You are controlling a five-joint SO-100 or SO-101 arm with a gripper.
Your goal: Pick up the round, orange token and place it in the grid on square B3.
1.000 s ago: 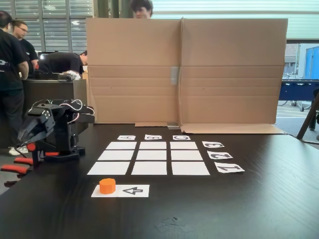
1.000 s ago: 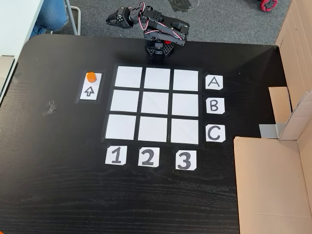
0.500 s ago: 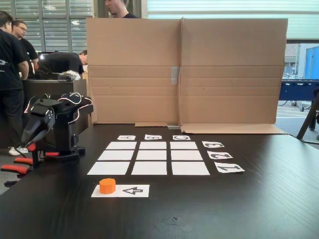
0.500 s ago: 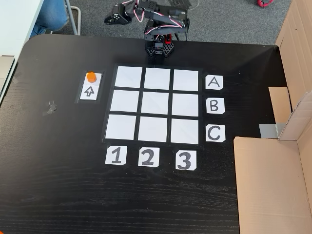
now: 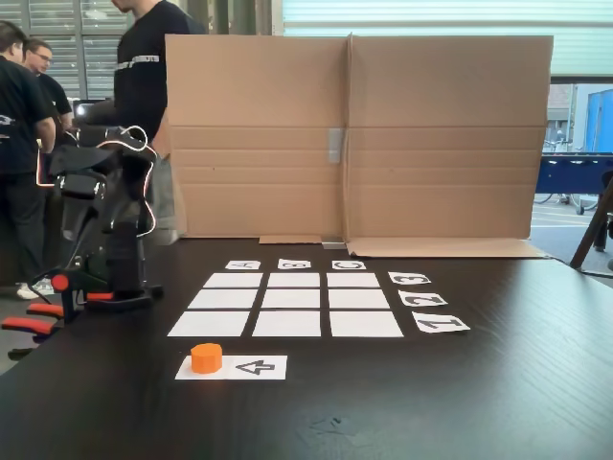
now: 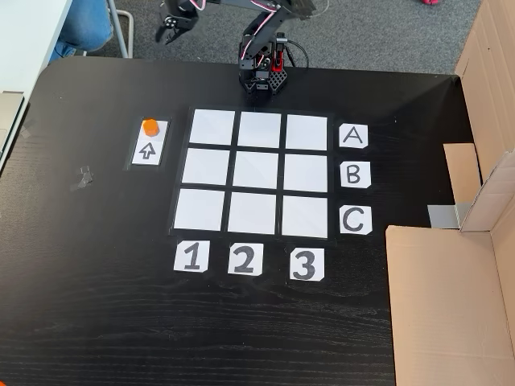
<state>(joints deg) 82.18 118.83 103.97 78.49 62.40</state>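
- Token (image 6: 150, 125): sits on the upper end of the arrow sheet (image 6: 149, 145), just beside the grid (image 6: 257, 173) at its 9 o'clock side in the top-down fixed view. Untouched.
- Claw (image 6: 166, 30): raised beyond the table's far edge, fingers slightly parted, holding nothing.
- Key relation: token lies at roughly 6 o'clock from the claw, well apart; the claw must come down toward it.
- Square B3 (image 6: 306, 172): blank, beside the B card (image 6: 355, 174), right column.
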